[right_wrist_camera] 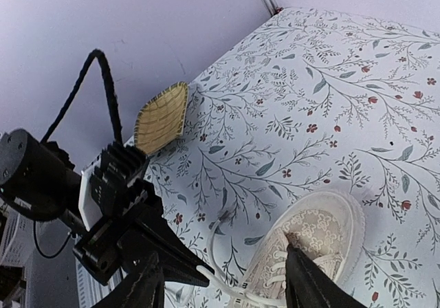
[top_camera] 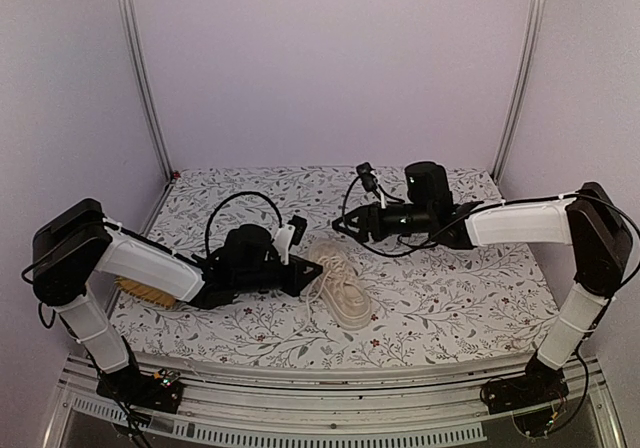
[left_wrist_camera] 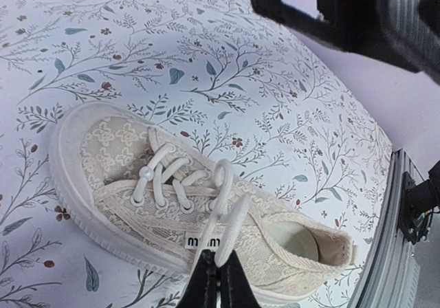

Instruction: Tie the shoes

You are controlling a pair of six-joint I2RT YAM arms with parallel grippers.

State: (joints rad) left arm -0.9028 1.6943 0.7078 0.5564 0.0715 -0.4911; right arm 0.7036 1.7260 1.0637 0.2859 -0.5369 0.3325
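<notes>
Cream sneaker (top_camera: 340, 286) sat on its sole on the floral tablecloth (top_camera: 450, 288), between the two arms. Left gripper (left_wrist_camera: 218, 275) was clamped fully closed on a loop of the pale lace (left_wrist_camera: 223, 208) — the shoe lay directly ahead of its tips. Right gripper (right_wrist_camera: 225, 253) stood wide apart, holding nothing — in its wrist view the toe end showed beyond its fingers, clear of them.

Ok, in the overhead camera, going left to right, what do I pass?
Mat → left gripper, pinching a lace → shoe → right arm's base.
</notes>
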